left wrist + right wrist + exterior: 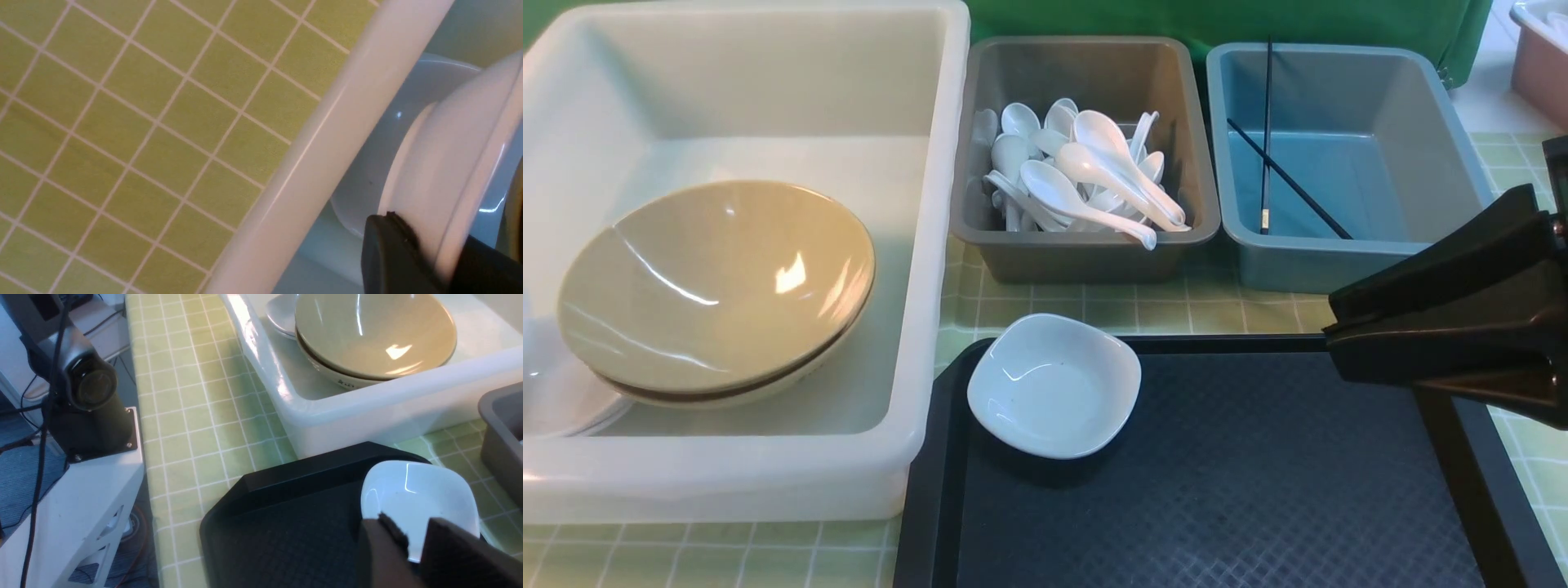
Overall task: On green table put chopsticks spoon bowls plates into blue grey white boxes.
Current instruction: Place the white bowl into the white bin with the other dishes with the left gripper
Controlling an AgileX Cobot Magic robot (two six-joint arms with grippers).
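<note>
**Stock on the counter: three boxes, one tray, two end effectors**

1. Counter (1094, 306): green grid cloth. You have everything below standing on it.
2. White box (727, 490): far left, the largest. It holds the tan bowls (719, 278), stacked and tilted.
3. Grey box (1086, 257): just right of the white box. It holds a loose pile of white spoons (1086, 180).
4. Blue box (1339, 261): right of the grey one. The black chopsticks (1266, 139) lie crossed inside.
5. Black tray (1217, 490): in front of the grey and blue boxes. A white plate (1054, 384) sits upright in its far left corner.
6. Left end effector (433, 251): your left wrist view shows its jaws closed on the rim of a second white plate (449, 155), which stands on edge just inside the white box wall.
7. Right end effector (413, 531): above the tray's right side, well apart from the white plate. Its jaws stand slightly parted, and you have nothing held there.
</note>
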